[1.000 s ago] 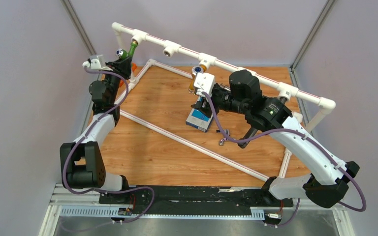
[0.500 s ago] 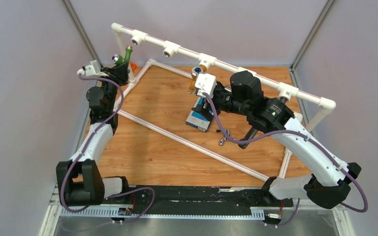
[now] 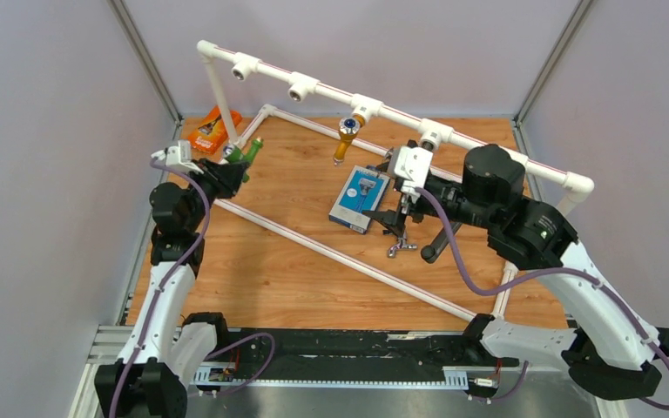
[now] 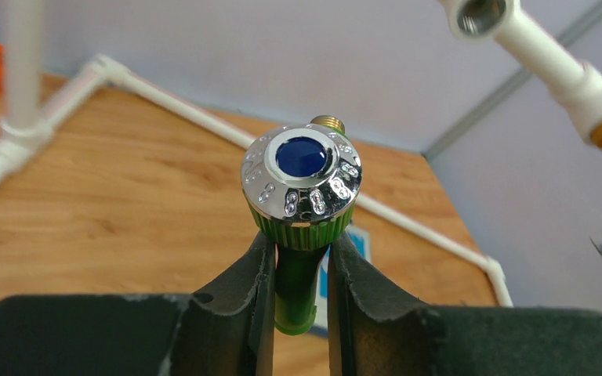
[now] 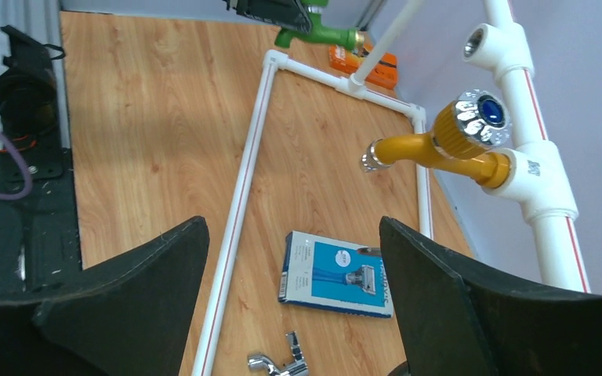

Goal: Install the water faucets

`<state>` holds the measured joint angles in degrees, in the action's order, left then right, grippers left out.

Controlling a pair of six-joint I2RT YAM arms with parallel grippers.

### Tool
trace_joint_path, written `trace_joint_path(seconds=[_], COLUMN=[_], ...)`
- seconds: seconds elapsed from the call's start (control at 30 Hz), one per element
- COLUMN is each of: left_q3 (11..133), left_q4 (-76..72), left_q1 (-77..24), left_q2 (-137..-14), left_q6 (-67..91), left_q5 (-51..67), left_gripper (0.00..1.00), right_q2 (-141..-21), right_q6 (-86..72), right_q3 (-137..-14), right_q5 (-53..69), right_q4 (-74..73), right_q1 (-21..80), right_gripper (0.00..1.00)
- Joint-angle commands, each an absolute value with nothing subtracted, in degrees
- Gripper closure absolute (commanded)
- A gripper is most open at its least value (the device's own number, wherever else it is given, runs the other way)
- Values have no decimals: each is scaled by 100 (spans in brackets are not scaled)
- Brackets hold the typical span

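My left gripper (image 3: 232, 168) is shut on the green plastic faucet (image 3: 244, 153) and holds it above the table's left side, below the white pipe frame (image 3: 383, 111). In the left wrist view the faucet's chrome cap with a blue centre (image 4: 302, 174) stands above my left gripper (image 4: 296, 270), which pinches the green spout. My right gripper (image 3: 401, 218) is open and empty, high above the chrome metal faucet (image 3: 398, 249) lying on the table. In the right wrist view that faucet (image 5: 282, 365) lies below my right gripper (image 5: 291, 235).
A yellow faucet (image 3: 346, 138) hangs from a tee socket on the pipe frame; it also shows in the right wrist view (image 5: 439, 145). A flat blue-and-white box (image 3: 361, 197) lies mid-table. An orange packet (image 3: 213, 129) lies at the back left. A floor pipe (image 3: 331, 251) runs diagonally.
My left gripper has carried the green faucet down and away from the top-left tee socket. My right gripper has pulled back from the yellow faucet, right and up over the chrome faucet.
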<state>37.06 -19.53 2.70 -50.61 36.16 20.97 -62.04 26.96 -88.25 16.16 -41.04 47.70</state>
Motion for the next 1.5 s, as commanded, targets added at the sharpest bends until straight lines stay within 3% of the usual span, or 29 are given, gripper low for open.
trace_joint_path(seconds=[0.0, 0.17, 0.37, 0.63, 0.97, 1.2, 1.37, 1.4, 1.43, 1.47], left_q3=[3481, 3296, 3304, 3533, 3841, 3973, 3920, 3903, 3833, 3771], left_q4=[-1249, -581, -27, 720, 940, 1011, 958, 897, 836, 678], left_q1=[-199, -1142, -1959, -2241, -2241, -2241, -2241, -2241, -2241, -2233], left_q2=[-4545, -4026, -3736, -3709, -3718, -3726, -3709, -3709, -3700, -3683], left_q6=[3736, 3533, 3253, 2690, 2689, 2742, 2821, 2839, 2908, 3040], left_q5=[3638, 3823, 3990, 4553, 4816, 5089, 5045, 5019, 5001, 4975], left_gripper=[100, 100, 100, 100, 100, 100, 99, 94, 82, 75], right_q2=[-6003, -6038, -6380, -7074, -7497, -7725, -7735, -7726, -7708, -7691], right_q6=[2663, 2891, 3330, 3990, 4210, 4263, 4245, 4236, 4228, 4201], right_q3=[-8333, -7709, -7199, -7066, -6996, -7040, -7110, -7119, -7137, -7145], right_q5=[2609, 2813, 2076, 467, 431, 132, 263, 316, 360, 404], right_q4=[-3674, -3244, -2909, -2865, -2936, -2962, -2971, -2979, -2979, -2988], right_q1=[4807, 5132, 5782, 6415, 6495, 6495, 6495, 6495, 6495, 6495], right_gripper=[15, 16, 16, 20, 24, 45, 83, 89, 95, 100])
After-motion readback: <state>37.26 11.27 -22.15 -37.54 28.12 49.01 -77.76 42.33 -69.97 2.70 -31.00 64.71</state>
